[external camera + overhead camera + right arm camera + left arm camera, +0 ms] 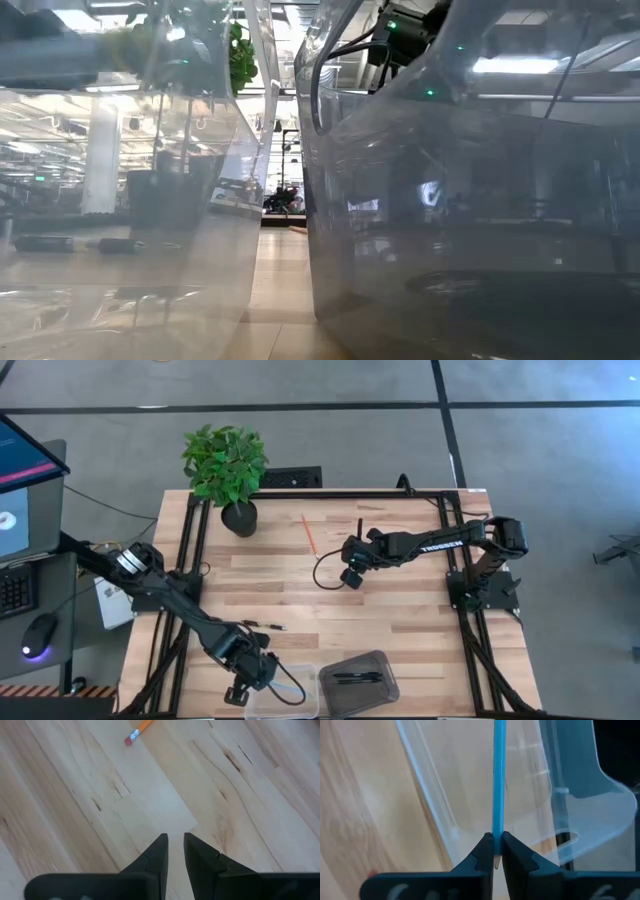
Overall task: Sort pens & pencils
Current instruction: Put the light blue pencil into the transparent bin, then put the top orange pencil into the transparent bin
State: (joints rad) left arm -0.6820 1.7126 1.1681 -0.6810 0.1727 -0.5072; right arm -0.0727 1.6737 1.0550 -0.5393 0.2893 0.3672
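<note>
My left gripper [262, 678] is at the table's near edge, over a clear plastic container [285, 698], and is shut on the light blue pencil [499, 780]. Beside that container stands a dark one [358, 682] with black pens [358, 678] lying flat in it. Another black pen [262, 625] lies on the wood and shows through the clear container in the low view [60, 243]. An orange pencil [309, 535] lies flat near the far edge; its eraser end [136, 733] appears ahead of my right gripper [175, 836]. That gripper hovers mid-table, its fingers a narrow gap apart and empty. My left gripper pinches the blue pencil between its two fingertips [485, 847], close to the pencil's bare-wood end [496, 862]. The fingers lie across the shaft. The rest of the pencil sticks straight out ahead of the fingers, lifted clear above the clear container's wall [432, 800].
A potted plant [228, 470] stands at the far left of the table. Black frame rails [195, 550] run along both sides. The two containers [450, 200] fill the near edge. Bare wood lies between the arms in mid-table.
</note>
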